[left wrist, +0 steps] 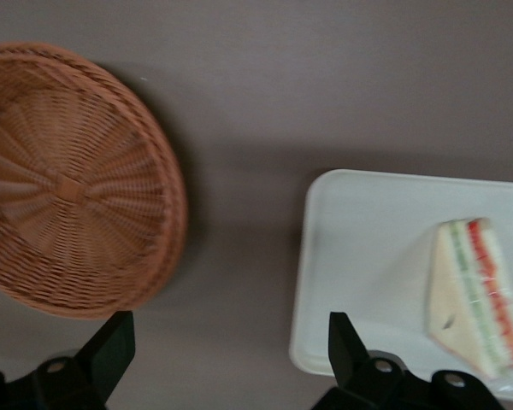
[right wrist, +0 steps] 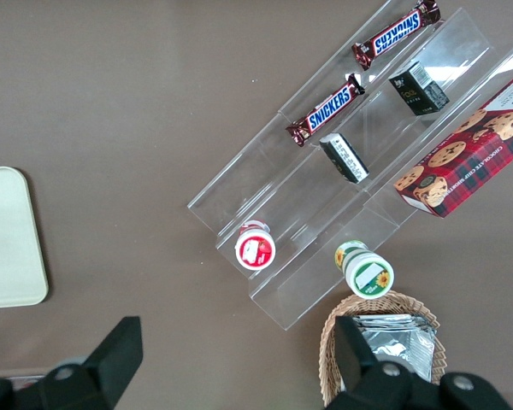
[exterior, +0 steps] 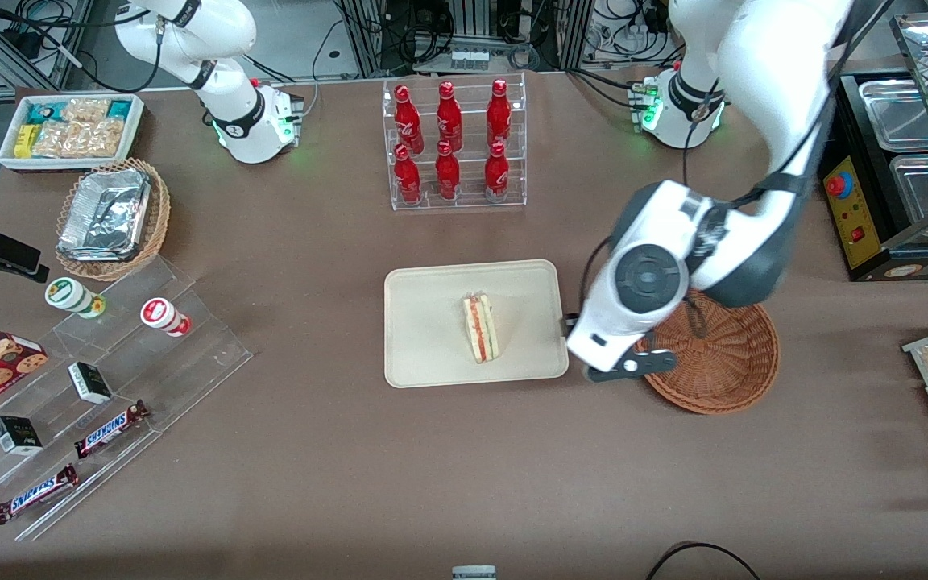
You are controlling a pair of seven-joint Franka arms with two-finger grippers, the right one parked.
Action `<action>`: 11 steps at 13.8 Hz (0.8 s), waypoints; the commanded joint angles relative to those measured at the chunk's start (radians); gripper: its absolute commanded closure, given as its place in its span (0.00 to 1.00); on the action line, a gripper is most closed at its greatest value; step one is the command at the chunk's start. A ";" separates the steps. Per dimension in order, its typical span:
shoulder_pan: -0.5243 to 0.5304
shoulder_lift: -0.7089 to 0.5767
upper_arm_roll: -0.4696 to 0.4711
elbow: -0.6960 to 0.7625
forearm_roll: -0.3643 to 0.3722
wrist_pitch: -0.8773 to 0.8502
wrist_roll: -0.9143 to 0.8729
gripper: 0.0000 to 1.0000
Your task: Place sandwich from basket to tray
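The sandwich, a white-bread wedge with red and green filling, lies on the cream tray, about in the middle. The reddish-brown wicker basket stands beside the tray toward the working arm's end of the table, with nothing in it. My gripper hangs above the bare table in the gap between basket and tray. It is open and holds nothing. In the front view the white wrist housing hides part of the basket.
A clear rack of red bottles stands farther from the front camera than the tray. Toward the parked arm's end are a stepped acrylic shelf with snacks, a tan basket of foil containers and a white snack tray. A food warmer stands at the working arm's end.
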 commanded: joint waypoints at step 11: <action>0.254 -0.440 0.132 -0.184 -0.131 -0.242 0.728 0.00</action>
